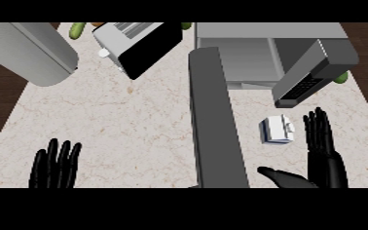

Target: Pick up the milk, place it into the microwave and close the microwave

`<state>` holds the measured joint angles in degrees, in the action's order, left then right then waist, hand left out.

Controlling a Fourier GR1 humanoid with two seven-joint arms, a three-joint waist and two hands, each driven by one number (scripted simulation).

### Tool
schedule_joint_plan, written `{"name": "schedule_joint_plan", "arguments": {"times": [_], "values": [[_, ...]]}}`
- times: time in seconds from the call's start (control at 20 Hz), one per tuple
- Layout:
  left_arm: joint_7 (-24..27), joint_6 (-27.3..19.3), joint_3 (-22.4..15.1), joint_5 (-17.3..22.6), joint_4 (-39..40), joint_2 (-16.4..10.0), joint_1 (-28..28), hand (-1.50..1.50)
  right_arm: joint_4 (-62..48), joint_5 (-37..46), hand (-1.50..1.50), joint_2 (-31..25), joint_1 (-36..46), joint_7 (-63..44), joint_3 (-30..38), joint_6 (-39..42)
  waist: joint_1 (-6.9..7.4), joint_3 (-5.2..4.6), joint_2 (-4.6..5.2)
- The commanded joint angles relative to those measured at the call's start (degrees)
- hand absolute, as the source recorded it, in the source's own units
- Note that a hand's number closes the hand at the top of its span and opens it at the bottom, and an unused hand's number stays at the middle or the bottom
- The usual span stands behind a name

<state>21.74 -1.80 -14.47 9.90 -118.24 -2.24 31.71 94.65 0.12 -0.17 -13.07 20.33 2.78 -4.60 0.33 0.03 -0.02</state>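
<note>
White milk (277,130) sits at 9 o'clock from the right hand (325,163), just beside it. That hand and the left hand (54,168) are released, fingers straight.

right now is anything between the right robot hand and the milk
Nothing visible. The milk stands on the counter just left of the right robot hand, only bare counter between them. The open microwave door is on the milk's far side.

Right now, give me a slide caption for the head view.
Open right hand beside the milk, microwave door open, left hand resting lower left.
</note>
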Motion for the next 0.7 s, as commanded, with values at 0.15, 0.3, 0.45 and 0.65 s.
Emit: {"name": "schedule_joint_plan", "arguments": {"times": [0.15, 0.3, 0.45, 0.65], "values": [[4.9, 2.2, 0.4, 0.7, 2.2, -1.2, 3.5, -1.5, -17.5, -1.5, -1.5, 0.2, 3.3, 12.3, 2.9, -4.9, 0.13, 0.02, 0.02], [5.7, 0.5, -5.9, -2.4, -0.1, 1.0, 8.3, -1.5, -21.0, -2.8, -1.5, -2.1, 6.1, 11.6, 7.3, -3.2, 0.31, 0.02, -0.02], [7.7, 1.9, -3.2, -1.1, -0.9, -1.4, 9.5, -1.5, -25.4, -1.4, -1.5, -1.2, 7.6, 15.2, 6.8, -4.5, 0.16, -0.01, -0.04], [8.9, 1.6, -3.1, -0.8, 2.2, -1.1, 7.3, -1.5, -35.6, -1.7, -1.5, -3.6, 12.6, 20.2, 9.2, -3.3, 0.13, 0.0, 0.0]]}}
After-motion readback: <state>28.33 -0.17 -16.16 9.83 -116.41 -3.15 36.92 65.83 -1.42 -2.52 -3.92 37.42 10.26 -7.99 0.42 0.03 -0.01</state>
